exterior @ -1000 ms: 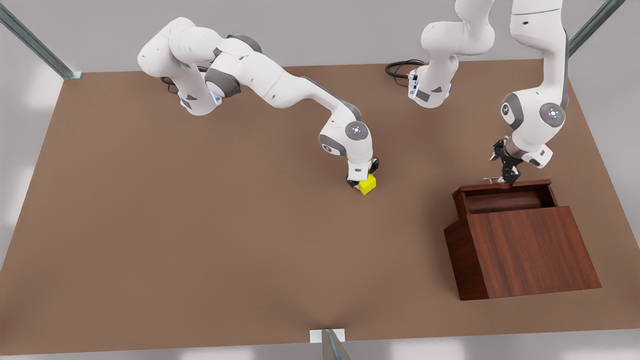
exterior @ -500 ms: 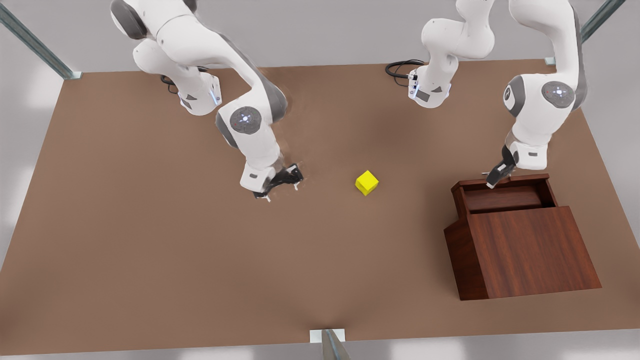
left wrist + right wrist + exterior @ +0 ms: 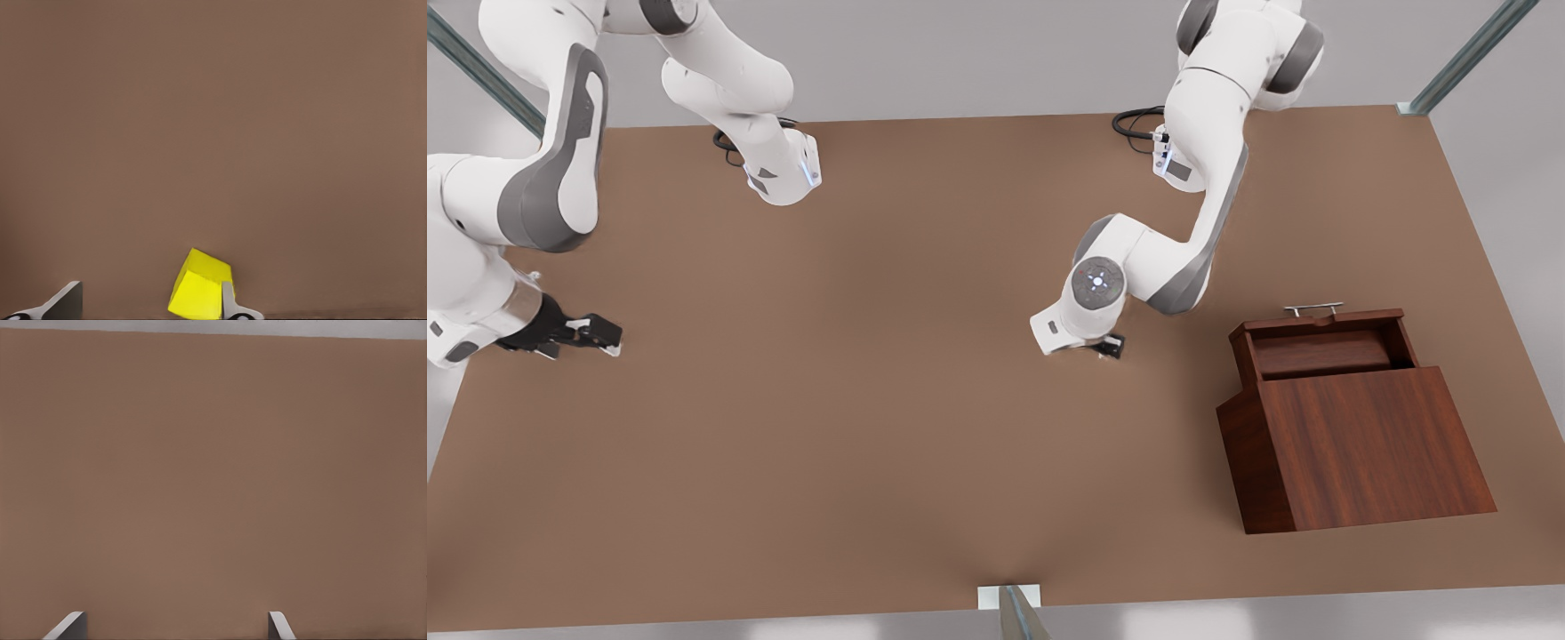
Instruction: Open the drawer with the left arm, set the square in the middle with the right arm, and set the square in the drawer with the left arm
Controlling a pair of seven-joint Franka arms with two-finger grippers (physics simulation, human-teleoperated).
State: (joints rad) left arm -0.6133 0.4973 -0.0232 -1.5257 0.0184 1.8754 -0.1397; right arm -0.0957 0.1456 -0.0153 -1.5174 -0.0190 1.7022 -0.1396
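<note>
The yellow square (image 3: 200,290) lies on the table in the middle, below the open fingers of my left gripper (image 3: 147,303). In the front view that gripper (image 3: 1107,345) hangs above the table's centre, and its wrist hides the square. The drawer (image 3: 1320,342) stands pulled out of the slant-topped wooden box (image 3: 1369,444), its silver handle (image 3: 1313,308) free. My right gripper (image 3: 596,336) waits open near the front view's left table edge, and between its fingers (image 3: 173,623) there is only bare tabletop.
The wooden box takes up the front view's right part of the table. Both arm bases (image 3: 783,173) (image 3: 1183,164) and a black cable (image 3: 1134,120) sit along the far edge. A metal post (image 3: 1014,609) stands at the near edge.
The right gripper let go of the square and swung far to the front view's left. The left gripper left the drawer handle and moved above the square in the middle.
</note>
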